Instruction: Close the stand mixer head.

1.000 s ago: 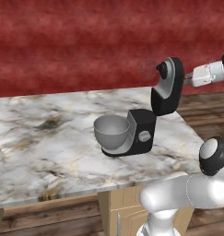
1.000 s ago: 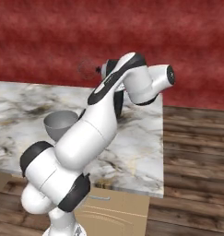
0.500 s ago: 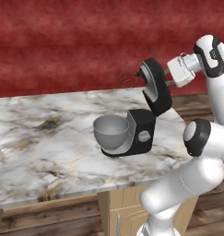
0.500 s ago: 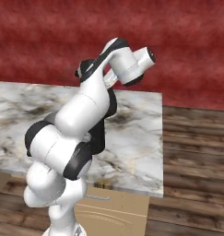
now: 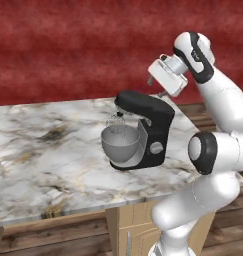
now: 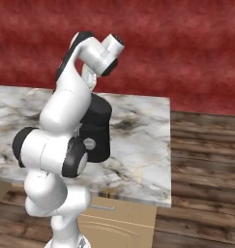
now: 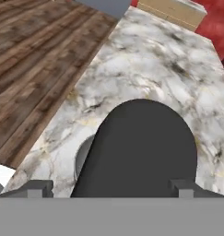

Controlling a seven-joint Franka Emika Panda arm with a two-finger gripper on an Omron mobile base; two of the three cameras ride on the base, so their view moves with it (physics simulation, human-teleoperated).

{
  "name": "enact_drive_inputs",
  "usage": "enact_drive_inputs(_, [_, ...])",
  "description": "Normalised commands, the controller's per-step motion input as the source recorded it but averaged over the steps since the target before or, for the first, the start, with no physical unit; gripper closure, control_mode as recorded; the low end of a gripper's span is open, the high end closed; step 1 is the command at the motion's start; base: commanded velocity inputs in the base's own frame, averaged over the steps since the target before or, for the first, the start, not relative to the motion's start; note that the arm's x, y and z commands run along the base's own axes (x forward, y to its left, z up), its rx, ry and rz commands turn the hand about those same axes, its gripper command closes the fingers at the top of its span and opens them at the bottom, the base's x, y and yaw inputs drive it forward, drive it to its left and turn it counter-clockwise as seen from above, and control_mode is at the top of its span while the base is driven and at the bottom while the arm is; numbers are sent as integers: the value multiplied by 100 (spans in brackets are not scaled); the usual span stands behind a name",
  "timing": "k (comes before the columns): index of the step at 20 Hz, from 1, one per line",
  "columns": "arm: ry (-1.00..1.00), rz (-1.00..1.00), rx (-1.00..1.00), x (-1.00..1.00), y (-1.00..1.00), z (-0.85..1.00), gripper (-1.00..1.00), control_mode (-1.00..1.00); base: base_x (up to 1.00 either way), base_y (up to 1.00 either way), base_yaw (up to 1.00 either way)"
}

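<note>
Stand mixer head (image 5: 143, 103) is now mostly down, but still tilted up over the grey bowl (image 5: 121, 145) with the whisk (image 5: 116, 120) dipping into it; half a second ago it stood tilted up and back, pushed by the arm. Mixer sits near the right edge of the marble surface (image 5: 48, 150), toward the far side. End effector (image 5: 158, 91) is just behind and above the rear of the head; in the hand view its fingertips (image 7: 37, 188) stand wide apart on either side of the black housing (image 7: 141, 143), holding nothing. Contact with the head: cannot tell. Judgement: head looks not fully closed yet; the task is not quite done.
</note>
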Motion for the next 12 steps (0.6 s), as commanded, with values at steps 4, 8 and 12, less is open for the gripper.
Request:
enact_drive_inputs(4, [-3,9,-6,-54,63,29,-100,-100,0,0,0])
enact_drive_inputs(8, [-11,0,-3,-86,9,4,-100,-100,0,0,0])
enact_drive_inputs(12, [-16,0,-4,-96,-2,0,-100,-100,0,0,0])
